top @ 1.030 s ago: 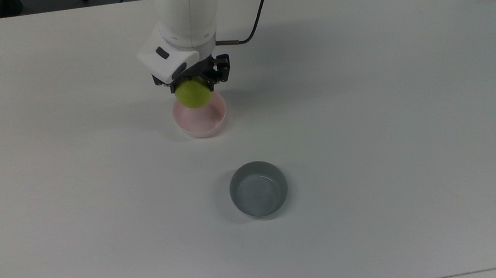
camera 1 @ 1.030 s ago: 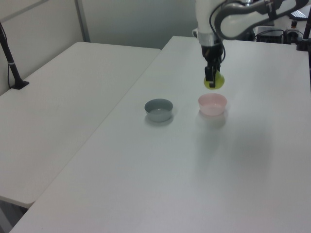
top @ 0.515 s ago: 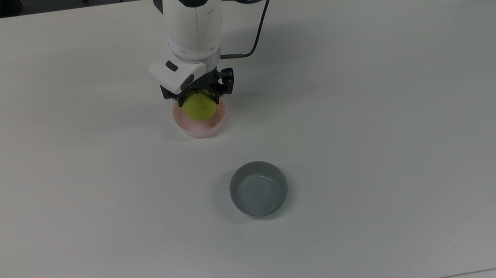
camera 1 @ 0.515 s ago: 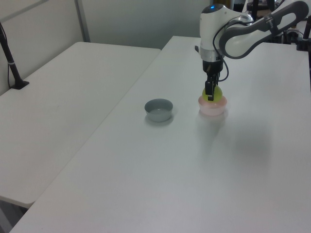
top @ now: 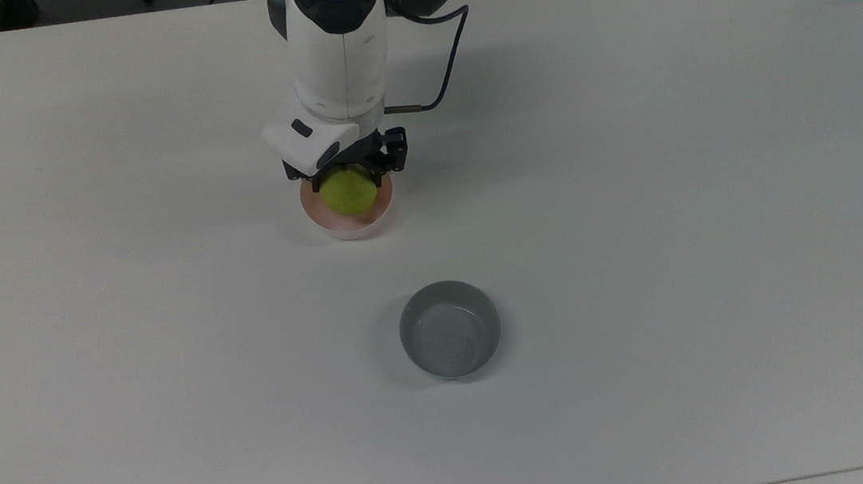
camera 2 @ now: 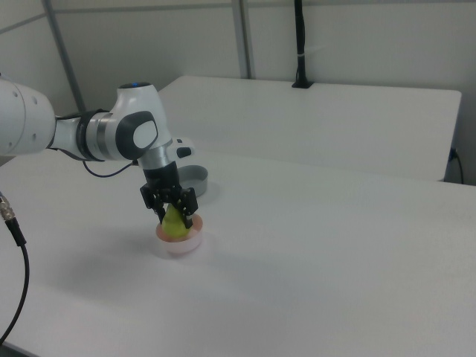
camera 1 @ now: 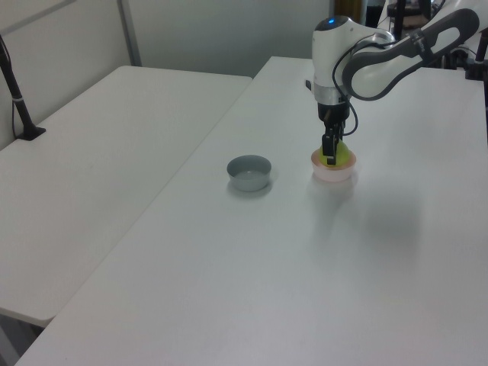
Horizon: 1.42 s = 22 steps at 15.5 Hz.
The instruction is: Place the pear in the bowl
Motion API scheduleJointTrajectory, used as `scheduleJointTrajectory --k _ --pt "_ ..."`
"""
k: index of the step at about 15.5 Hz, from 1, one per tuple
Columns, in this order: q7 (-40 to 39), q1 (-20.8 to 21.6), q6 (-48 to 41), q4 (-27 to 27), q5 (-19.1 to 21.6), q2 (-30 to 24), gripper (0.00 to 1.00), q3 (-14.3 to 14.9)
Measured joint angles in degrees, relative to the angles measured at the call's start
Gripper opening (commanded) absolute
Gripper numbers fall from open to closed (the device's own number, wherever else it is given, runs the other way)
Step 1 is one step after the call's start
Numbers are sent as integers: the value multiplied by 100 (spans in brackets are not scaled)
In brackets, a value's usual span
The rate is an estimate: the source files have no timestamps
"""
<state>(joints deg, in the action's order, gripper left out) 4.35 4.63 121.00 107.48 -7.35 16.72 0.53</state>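
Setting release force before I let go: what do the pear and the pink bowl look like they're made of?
The pear, held in the end effector, looks like glossy moulded plastic: even yellow-green, soft highlights, though real fruit can't be ruled out. The pink bowl looks rigid with a smooth satin finish and thin even rim, plastic or glazed ceramic; the look leaves that open.

Yellow-green pear (top: 347, 191) sits, apparently upright, inside pale pink bowl (top: 350, 226)
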Motion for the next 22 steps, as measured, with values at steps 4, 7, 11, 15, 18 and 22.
scheduleJointTrajectory --k 4,7,11,15,18,22 --pt "2 -4 3 0 0 29 100 4" --pt "3 -5 6 -1 0 28 100 5" --pt "5 -6 8 -26 0 22 100 9" --pt "35 -6 -24 -171 0 -41 100 11" --pt "46 -6 -545 -512 0 -177 100 12" --pt "53 -10 -1466 -1156 0 -463 100 32"
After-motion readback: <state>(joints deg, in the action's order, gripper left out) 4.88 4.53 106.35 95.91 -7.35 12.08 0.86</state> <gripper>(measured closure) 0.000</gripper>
